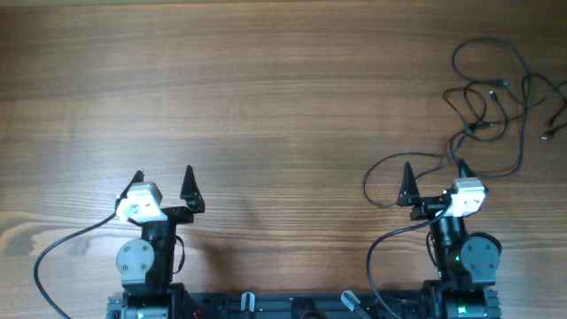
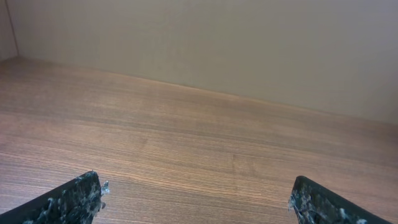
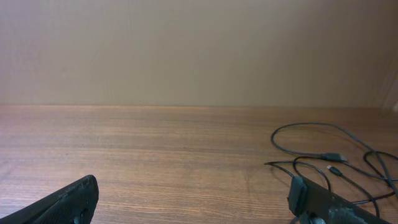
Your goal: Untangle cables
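Note:
The cables [image 1: 496, 97] are thin black cords lying in a loose tangle on the wooden table at the far right, with small plugs at their ends. One loop [image 1: 390, 177] runs down to beside my right gripper [image 1: 434, 182], which is open and empty. In the right wrist view the cables [image 3: 329, 158] lie ahead to the right, just beyond the right finger of the gripper [image 3: 193, 199]. My left gripper [image 1: 164, 186] is open and empty at the near left, far from the cables. The left wrist view shows its gripper [image 2: 196, 199] over bare wood.
The wooden table [image 1: 266, 106] fills the view. A plain wall [image 3: 186, 50] stands behind the table's far edge. Thick black arm cables [image 1: 62, 248] run from both robot bases at the near edge.

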